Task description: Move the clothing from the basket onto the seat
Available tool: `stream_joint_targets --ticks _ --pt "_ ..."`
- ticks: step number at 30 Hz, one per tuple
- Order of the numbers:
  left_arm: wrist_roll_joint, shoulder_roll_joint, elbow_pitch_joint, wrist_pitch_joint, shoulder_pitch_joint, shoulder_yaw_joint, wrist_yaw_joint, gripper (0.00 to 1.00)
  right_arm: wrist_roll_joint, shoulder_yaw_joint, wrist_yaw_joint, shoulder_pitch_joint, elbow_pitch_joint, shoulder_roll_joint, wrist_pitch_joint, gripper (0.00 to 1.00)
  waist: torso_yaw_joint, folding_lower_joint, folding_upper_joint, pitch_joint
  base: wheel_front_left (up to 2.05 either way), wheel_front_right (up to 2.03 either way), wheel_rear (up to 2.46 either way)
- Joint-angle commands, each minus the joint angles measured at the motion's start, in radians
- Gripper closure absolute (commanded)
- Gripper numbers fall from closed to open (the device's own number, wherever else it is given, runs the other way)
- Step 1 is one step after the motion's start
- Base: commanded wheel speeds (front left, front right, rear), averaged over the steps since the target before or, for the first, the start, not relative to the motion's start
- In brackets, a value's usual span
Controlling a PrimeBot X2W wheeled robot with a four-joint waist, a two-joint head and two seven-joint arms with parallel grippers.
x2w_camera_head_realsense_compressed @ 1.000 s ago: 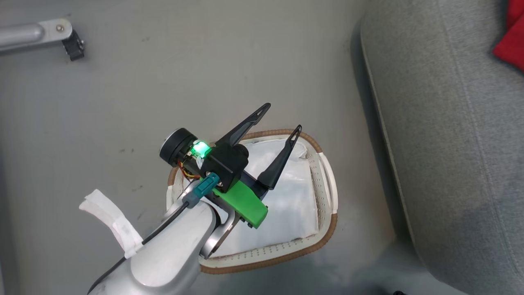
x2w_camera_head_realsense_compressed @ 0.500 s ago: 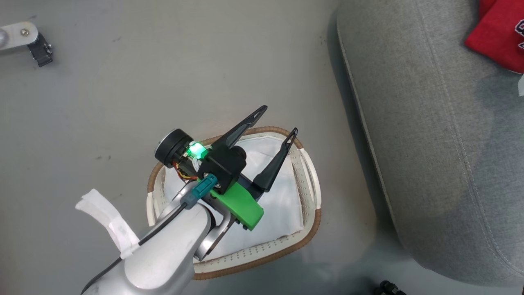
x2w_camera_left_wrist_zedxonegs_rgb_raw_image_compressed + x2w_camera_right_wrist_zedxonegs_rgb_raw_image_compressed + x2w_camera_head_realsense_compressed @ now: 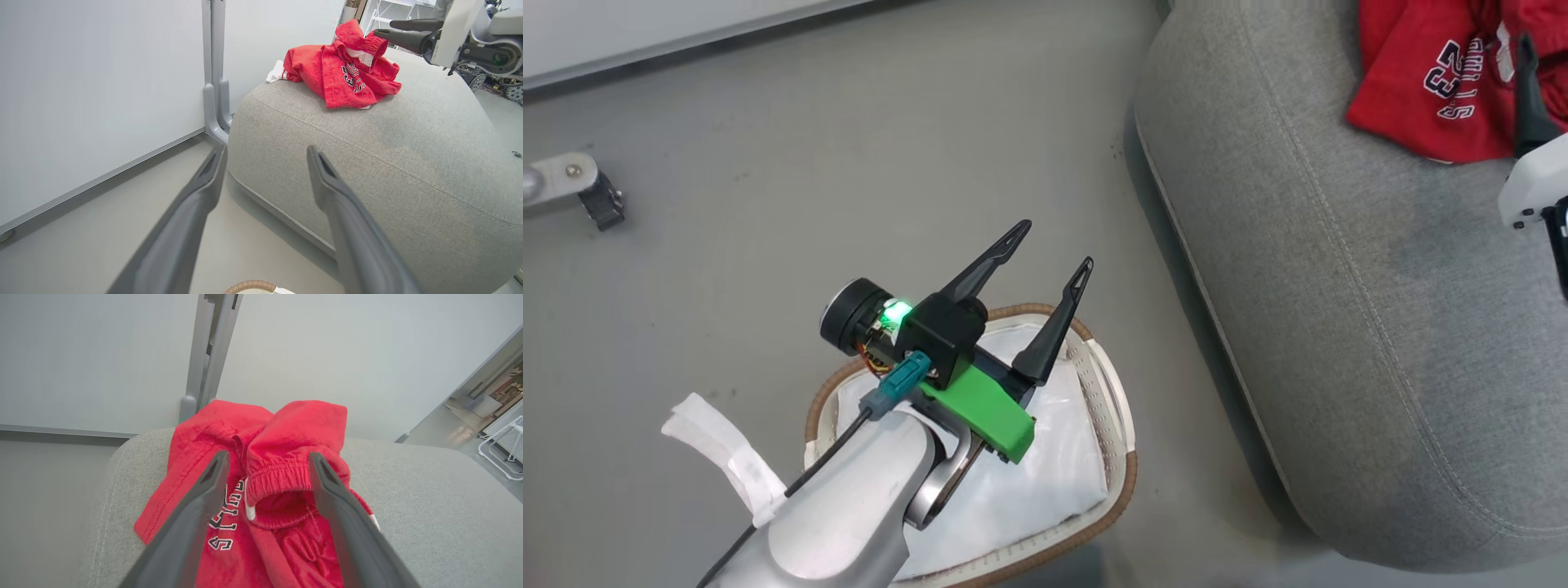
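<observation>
The red clothing (image 3: 1421,82) with navy-and-white lettering lies bunched on the grey seat (image 3: 1339,286) at the upper right. My right gripper (image 3: 269,457) hovers open over the pile (image 3: 282,477), an elastic waistband between its spread fingers. One of its fingers (image 3: 1529,98) shows at the head view's right edge. On the floor left of the seat stands the basket (image 3: 1123,490), its white liner (image 3: 1029,490) showing and my left arm covering part of it. My left gripper (image 3: 1053,247) hangs open above the basket's far rim, holding nothing, pointed at the seat (image 3: 388,155) and clothing (image 3: 347,77).
A white wall panel with a grey post (image 3: 214,81) stands behind the seat. A metal leg with a dark caster (image 3: 580,188) sits on the grey floor at far left. White tape (image 3: 719,457) wraps my left forearm. Open floor lies left of the basket.
The head camera has swung, so the seat and clothing slid left and down into view. My right gripper has appeared at the right edge. My left gripper stays open over the basket.
</observation>
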Motion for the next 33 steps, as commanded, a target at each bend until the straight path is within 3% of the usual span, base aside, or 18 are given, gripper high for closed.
stream_joint_targets --ticks 1,6,14,26,33 --pt "-0.013 -0.006 0.012 -0.012 0.027 0.01 0.005 0.0 0.006 0.009 -0.001 0.025 -0.006 -0.018 -0.003 0.0 0.01 0.0 0.0 -0.077 0.0 0.0 0.0" --pt "-0.04 -0.013 0.045 -0.034 0.073 0.046 0.019 0.0 0.024 0.057 -0.001 0.033 -0.028 -0.042 -0.002 0.0 0.058 0.0 0.0 -0.162 0.0 0.0 0.0" --pt "-0.061 -0.01 0.055 -0.044 0.183 0.154 0.06 0.0 0.068 0.101 -0.001 0.06 -0.071 -0.013 0.005 0.0 0.15 0.0 0.0 -0.268 0.0 0.0 0.0" --pt "0.004 -0.018 -0.022 -0.043 0.399 0.421 0.112 0.0 0.107 0.056 -0.001 0.239 -0.122 0.167 -0.003 0.0 0.254 0.0 0.0 -0.335 0.0 0.0 0.0" --pt "0.046 -0.052 -0.044 -0.043 0.537 0.561 0.112 0.0 0.072 0.048 -0.001 0.418 -0.239 0.278 -0.003 0.0 0.28 0.0 0.0 -0.353 0.0 0.0 0.0"
